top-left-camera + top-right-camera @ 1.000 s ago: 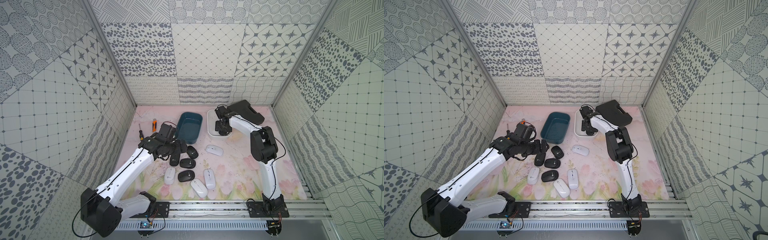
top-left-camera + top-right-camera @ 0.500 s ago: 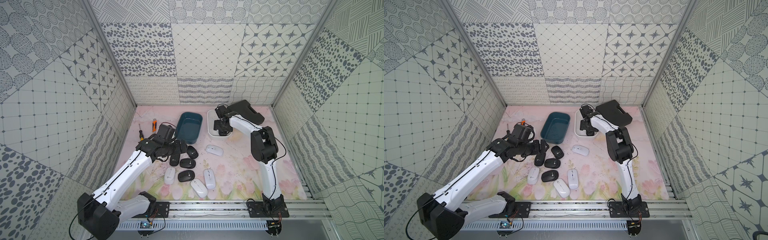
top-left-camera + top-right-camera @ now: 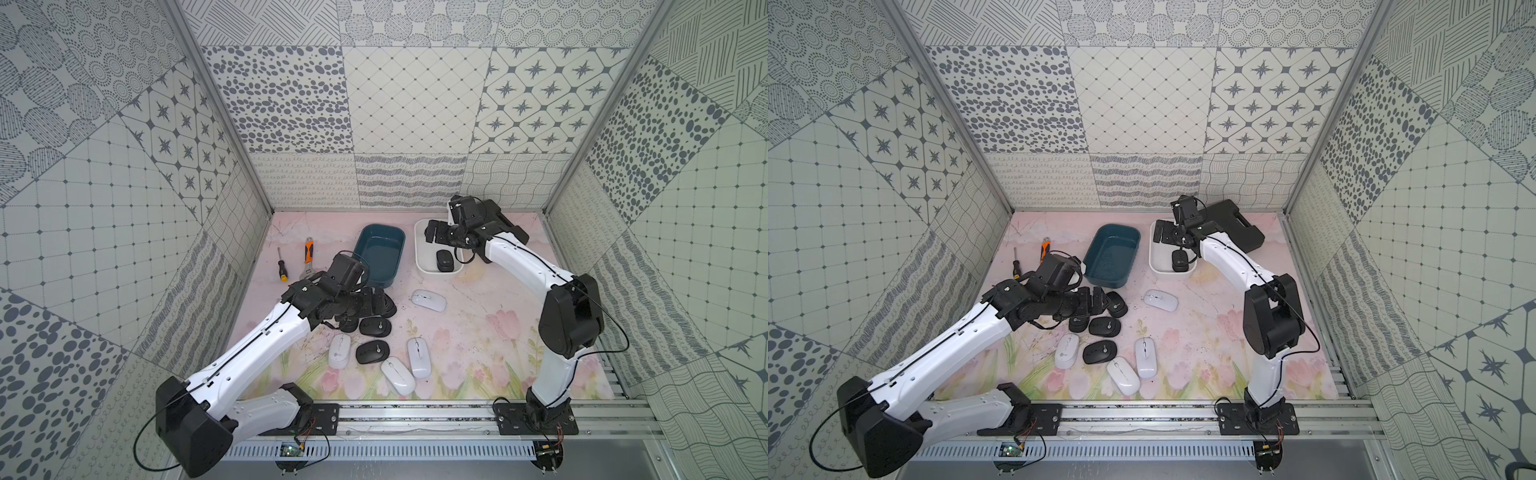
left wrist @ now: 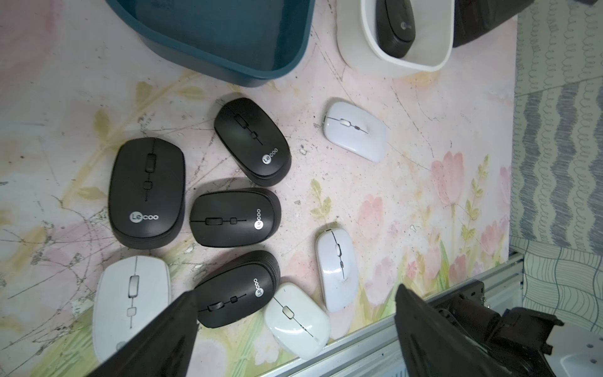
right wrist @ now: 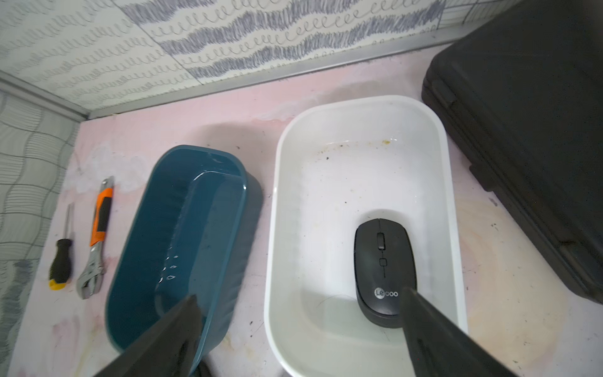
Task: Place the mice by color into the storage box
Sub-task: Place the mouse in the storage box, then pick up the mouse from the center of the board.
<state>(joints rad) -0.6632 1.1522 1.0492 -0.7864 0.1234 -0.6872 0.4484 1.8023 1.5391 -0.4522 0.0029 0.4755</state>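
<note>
Newly spread wide, the right gripper (image 5: 300, 297) hangs empty over the white plastic box (image 5: 359, 117), where one black oval mouse (image 5: 385, 271) lies by an end wall; the teal plastic box (image 5: 146, 244) shows bare floor. Left gripper (image 4: 297, 290), equally wide, hovers over four black mice (image 4: 235, 217) and four white mice (image 4: 337, 267) on open floral mat (image 4: 408, 196).

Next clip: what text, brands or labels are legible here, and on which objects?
"Lecoo": black mouse in the white box.
"Lecoo": each of four loose black mice.
Too small to read: round mark on one white mouse.
Nothing else legible.
</note>
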